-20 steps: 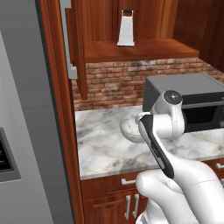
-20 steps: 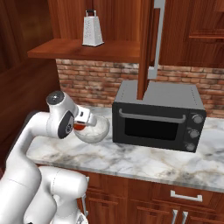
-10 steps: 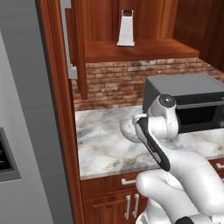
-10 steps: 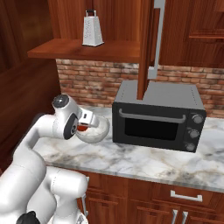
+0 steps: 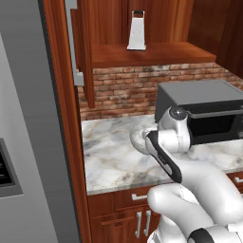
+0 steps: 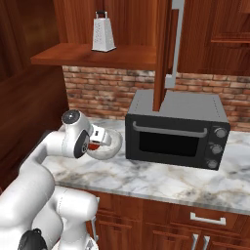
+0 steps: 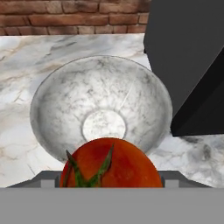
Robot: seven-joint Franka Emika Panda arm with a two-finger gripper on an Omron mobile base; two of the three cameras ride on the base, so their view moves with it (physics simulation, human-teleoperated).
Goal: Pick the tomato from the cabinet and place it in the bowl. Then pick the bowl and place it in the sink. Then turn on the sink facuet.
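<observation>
Arm bent forward over the counter, wrist pitched down; gripper [image 6: 99, 144] low, jaws spread wide around the tomato [image 7: 110, 164].

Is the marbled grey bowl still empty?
Empty: the marbled grey bowl shows a bare bottom; the red-orange tomato sits at the gripper, above its rim.

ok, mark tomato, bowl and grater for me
tomato [image 7: 111, 164], hand view, upper skin by the stem
bowl [image 7: 103, 103], hand view, inner wall
grater [image 6: 103, 31], right base view, front face
</observation>
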